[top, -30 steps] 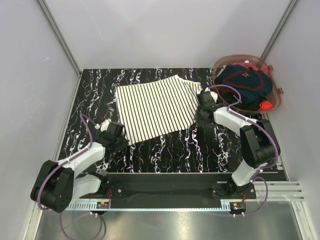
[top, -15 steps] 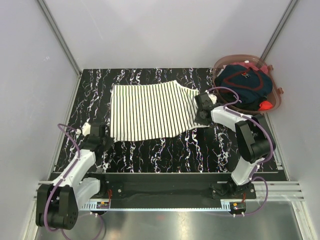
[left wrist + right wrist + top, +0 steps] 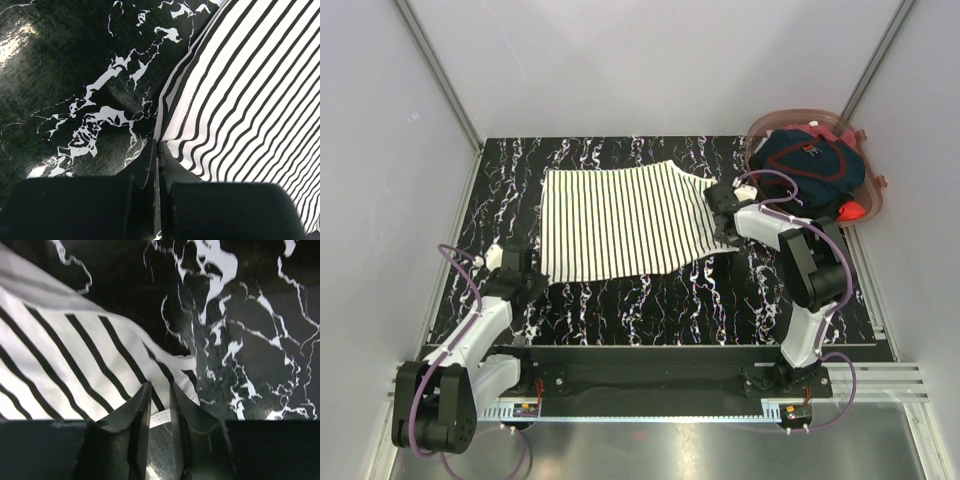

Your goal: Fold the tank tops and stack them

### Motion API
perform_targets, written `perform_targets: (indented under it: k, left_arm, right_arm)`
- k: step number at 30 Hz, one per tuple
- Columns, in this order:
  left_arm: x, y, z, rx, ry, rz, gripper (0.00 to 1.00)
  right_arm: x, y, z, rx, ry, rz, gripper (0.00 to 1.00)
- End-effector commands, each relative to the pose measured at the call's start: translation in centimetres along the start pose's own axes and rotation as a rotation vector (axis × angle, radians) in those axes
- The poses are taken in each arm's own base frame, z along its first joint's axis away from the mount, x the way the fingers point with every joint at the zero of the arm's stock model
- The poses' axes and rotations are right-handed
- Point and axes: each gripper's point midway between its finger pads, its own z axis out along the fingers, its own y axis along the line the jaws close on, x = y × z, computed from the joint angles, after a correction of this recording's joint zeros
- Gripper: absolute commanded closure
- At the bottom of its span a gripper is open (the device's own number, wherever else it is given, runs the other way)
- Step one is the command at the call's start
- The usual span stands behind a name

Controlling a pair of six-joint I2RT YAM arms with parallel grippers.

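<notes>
The white tank top with navy stripes [image 3: 620, 220] lies spread flat on the black marble table. My left gripper [image 3: 532, 274] sits at its near left corner. In the left wrist view the jaws [image 3: 158, 145] are closed tight, with the striped hem [image 3: 240, 100] running into the tips. My right gripper [image 3: 722, 228] is at the top's right edge. In the right wrist view [image 3: 160, 386] the jaws stand a narrow gap apart, and the striped cloth [image 3: 60, 350] and its white hem lie flat between them. The navy tank top [image 3: 807, 165] lies bunched in the basket.
A translucent pink basket [image 3: 875, 185] stands at the back right corner and holds the navy top and a red item [image 3: 852, 211]. Grey walls close in the table on the left, back and right. Bare marble tabletop [image 3: 670, 290] lies between the striped top and the arm bases.
Over the last second the left gripper pulled the striped top's corner left and the cloth flattened out square. In the last half second only the right arm shifted slightly.
</notes>
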Motion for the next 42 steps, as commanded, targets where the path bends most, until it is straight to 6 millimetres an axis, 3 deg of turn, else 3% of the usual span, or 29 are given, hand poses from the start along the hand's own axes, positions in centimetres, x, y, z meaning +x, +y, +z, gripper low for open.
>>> perform_targets:
  k: [1,3,9,13,15,16,18,19,21,23,26,29,30,33,36,37,42]
  left_arm:
    - [-1.8,-1.3,0.0,0.029,-0.065,0.005,1.0]
    - [-1.9,-1.5,0.0,0.036,-0.068,0.003,1.0]
    - [-2.7,-1.6,-0.2,0.025,-0.102,0.014,1.0]
    - [-3.0,-2.0,-0.3,0.047,-0.108,0.038,1.0]
    - [-3.0,-2.1,-0.3,0.056,-0.109,0.061,1.0]
    - [-3.0,-2.3,-0.2,0.063,-0.109,0.069,1.0]
    - [-3.0,-2.5,-0.2,0.075,-0.11,0.096,1.0]
    - [-3.2,-2.6,-0.3,0.08,-0.116,0.102,1.0]
    - [-3.5,-2.6,-0.3,0.077,-0.129,0.121,1.0]
    - [-3.9,-2.8,-0.5,0.079,-0.14,0.131,1.0]
    - [-4.1,-3.2,-0.7,0.091,-0.141,0.135,1.0]
    - [-4.1,-3.6,-0.8,0.101,-0.139,0.133,1.0]
    - [-4.1,-3.5,-0.8,0.098,-0.139,0.133,1.0]
    - [-4.2,-3.7,-0.8,0.102,-0.142,0.126,1.0]
    - [-4.4,-3.8,-1.0,0.1,-0.142,0.112,1.0]
    - [-4.4,-3.9,-1.0,0.099,-0.141,0.111,1.0]
    - [-4.6,-4.5,-1.3,0.106,-0.139,0.071,1.0]
  right_arm:
    - [-1.3,-1.0,1.1,0.099,-0.035,0.02,0.72]
    - [-1.4,-1.2,1.8,0.112,-0.021,0.026,0.74]
    - [-5.0,-2.4,0.9,0.206,-0.108,0.041,0.74]
    - [-5.9,-1.9,-0.7,0.172,-0.119,0.03,0.66]
    - [-6.1,-0.9,-2.6,0.086,-0.138,0.004,0.64]
    - [-4.6,-0.3,-3.0,0.05,-0.124,-0.036,0.63]
    - [-4.0,2.4,-5.4,-0.108,-0.141,-0.097,0.62]
    - [-2.2,4.4,-6.4,-0.187,-0.129,-0.156,0.61]
    - [-0.9,5.9,-8.2,-0.258,-0.134,-0.22,0.59]
    - [1.9,8.3,-9.8,-0.368,-0.098,-0.319,0.57]
    - [4.8,9.9,-11.0,-0.469,-0.032,-0.377,0.53]
    - [7.5,11.2,-12.4,-0.549,-0.012,-0.437,0.39]
    - [8.3,11.7,-13.0,-0.57,-0.018,-0.462,0.3]
    - [9.7,12.7,-13.2,-0.591,-0.041,-0.54,0.29]
    - [9.8,13.6,-13.1,-0.564,-0.076,-0.619,0.32]
    - [9.8,14.4,-13.8,-0.569,-0.096,-0.647,0.32]
    - [10.3,15.7,-13.4,-0.513,-0.177,-0.79,0.28]
